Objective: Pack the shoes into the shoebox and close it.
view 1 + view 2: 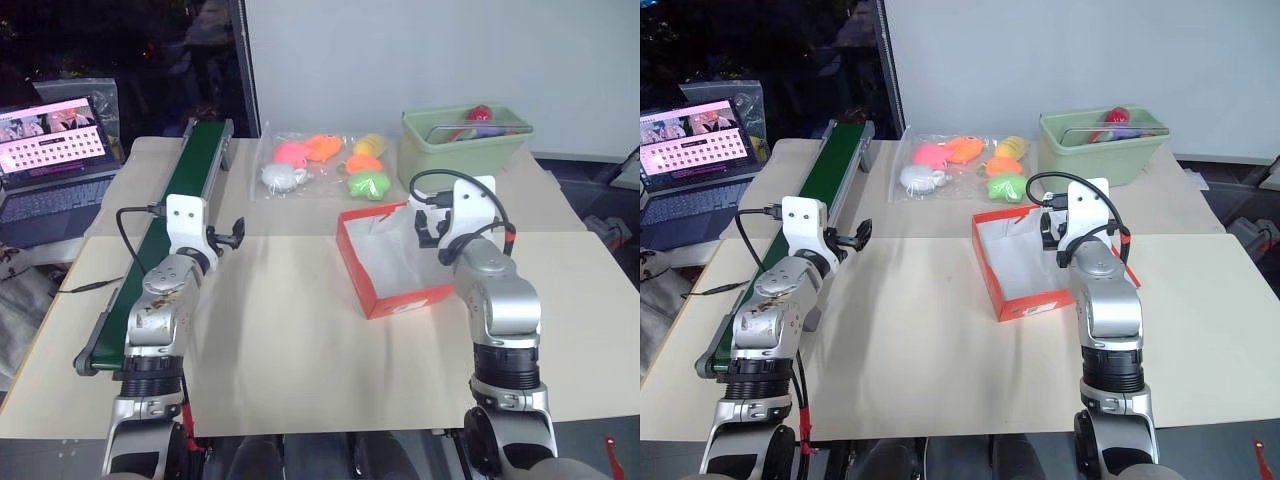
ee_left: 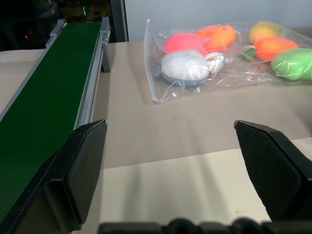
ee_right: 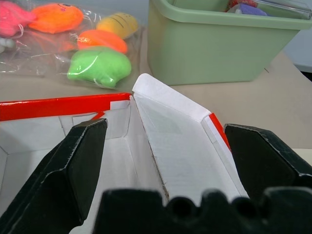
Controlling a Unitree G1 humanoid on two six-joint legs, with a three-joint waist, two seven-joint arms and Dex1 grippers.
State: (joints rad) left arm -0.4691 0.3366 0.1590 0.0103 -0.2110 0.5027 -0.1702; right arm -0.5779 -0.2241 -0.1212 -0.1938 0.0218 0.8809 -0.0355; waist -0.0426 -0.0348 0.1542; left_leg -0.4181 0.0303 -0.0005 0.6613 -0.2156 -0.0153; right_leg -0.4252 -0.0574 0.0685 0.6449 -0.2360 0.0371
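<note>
While no sneakers can be made out on the table | left gripper point(image 2: 170, 161) spread wide, nothing held | right gripper point(image 3: 165, 161) spread wide over the open, empty shoebox point(image 1: 372, 290), white flap at its side | sneakers should be located first; box left undisturbed.

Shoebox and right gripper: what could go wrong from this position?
The right gripper hangs open over the shoebox beside its upright white flap; lowering could crush or tip it. No shoes lie on the table, so a search might snag the clear toy bag.
</note>
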